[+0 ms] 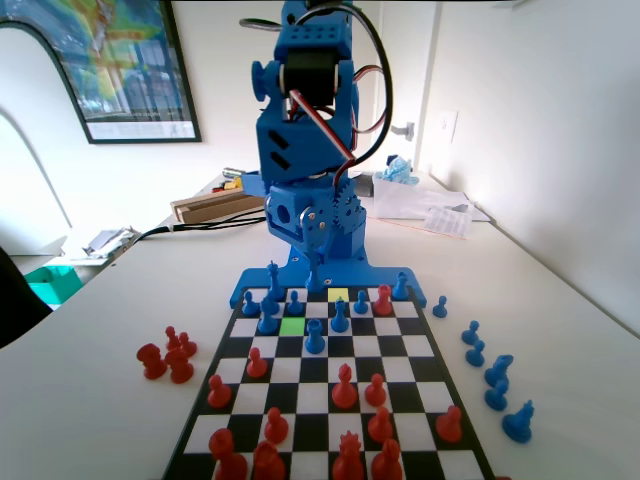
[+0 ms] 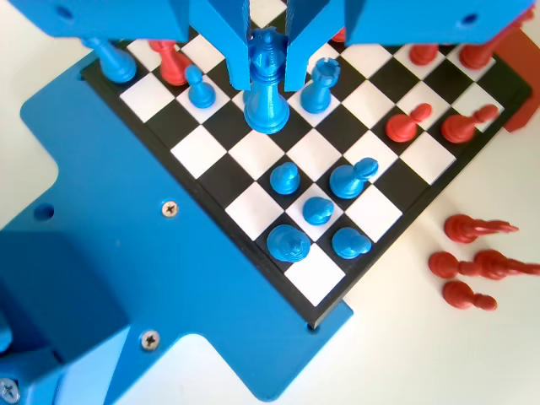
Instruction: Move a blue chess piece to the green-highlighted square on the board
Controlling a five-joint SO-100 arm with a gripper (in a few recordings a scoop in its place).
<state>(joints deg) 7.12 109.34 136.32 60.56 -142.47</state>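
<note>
a: any writing or brand to read?

b: none that i can make out. the framed poster (image 1: 105,60) on the wall in the fixed view has print along its bottom, too small to read, and the papers (image 1: 435,210) on the table behind the arm are just as blurred.

a: what does the wrist view give that the fixed view lacks?

b: the grip. the gripper (image 2: 268,63) hangs from the top edge with a jaw on either side of the blue chess piece (image 2: 267,89), the gap narrow, both jaws right against the piece's upper part. in the fixed view the gripper (image 1: 318,268) sits low at the far end of the board (image 1: 432,398) and the piece (image 1: 314,277) is a small blue shape under it; the jaws themselves i cannot tell apart there.

a: and the other way round?

b: the fixed view shows the green-highlighted square (image 1: 292,326), left of centre, a couple of rows nearer the camera than the gripper, bare, with blue pieces just beside it. a paler yellow-green square (image 1: 338,296) lies further back.

a: how does the piece look?

b: glossy blue plastic, slim waist, wide round base, small crowned top with a narrow tip. it stands upright over a black square near the board's edge; whether the base touches the board i cannot tell.
</note>
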